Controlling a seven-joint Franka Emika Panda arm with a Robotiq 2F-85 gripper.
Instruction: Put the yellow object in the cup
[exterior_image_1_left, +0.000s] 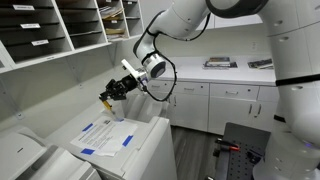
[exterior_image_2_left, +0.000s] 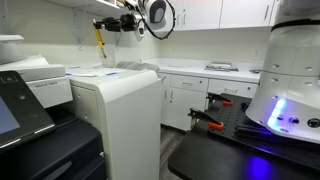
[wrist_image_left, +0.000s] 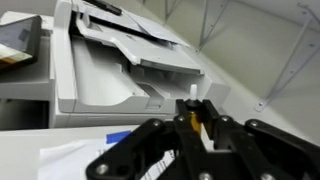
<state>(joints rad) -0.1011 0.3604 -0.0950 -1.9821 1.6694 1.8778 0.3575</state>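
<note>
Yellow object (exterior_image_2_left: 98, 37), pinched in the hand (exterior_image_2_left: 104, 24) (clenched around it), hanging down beneath.

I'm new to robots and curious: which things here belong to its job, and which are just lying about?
Job: yellow object, held in the gripper; clear cup just beneath it.
Lying about: blue-marked paper sheets, printer, wall pigeonholes.
</note>
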